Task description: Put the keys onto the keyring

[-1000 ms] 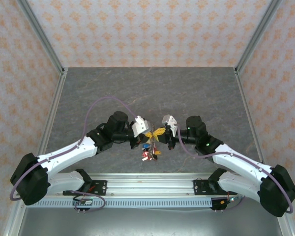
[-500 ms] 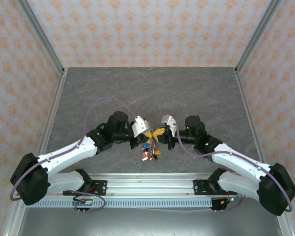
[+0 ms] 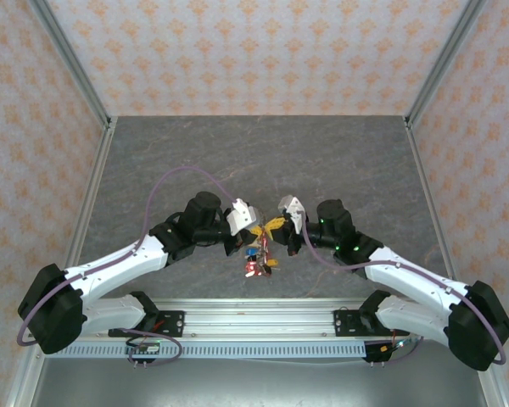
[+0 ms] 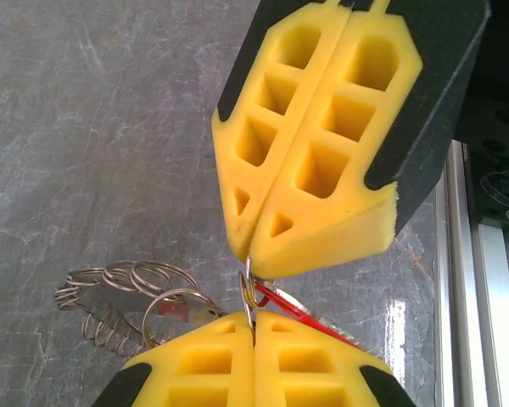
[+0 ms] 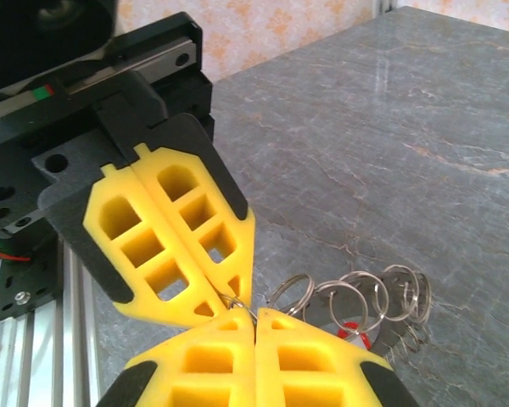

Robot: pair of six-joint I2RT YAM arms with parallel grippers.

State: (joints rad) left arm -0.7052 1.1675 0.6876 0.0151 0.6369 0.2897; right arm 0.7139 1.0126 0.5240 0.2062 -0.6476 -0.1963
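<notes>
My two grippers meet tip to tip above the front middle of the table. The left gripper (image 3: 256,232) (image 4: 254,329) and the right gripper (image 3: 276,227) (image 5: 254,315) are both shut on one small metal ring (image 4: 249,292), pinched edge-on between their yellow fingertips. A red-tagged key (image 4: 310,315) hangs from that ring. Beside it, a chain of several wire rings (image 5: 356,292) sits on a grey flat keyring (image 5: 395,336), with another red tag (image 5: 349,332) beneath. From above, the keys (image 3: 256,264), red and blue, dangle under the fingertips.
The grey stone tabletop (image 3: 254,161) stretches away behind the grippers. An aluminium rail (image 3: 254,320) (image 4: 483,280) with the arm bases runs along the near edge. Patterned walls and metal posts (image 3: 93,102) close in the sides and back.
The right gripper has edged slightly left toward the left one. Both stay shut and the bunch of keys has barely shifted.
</notes>
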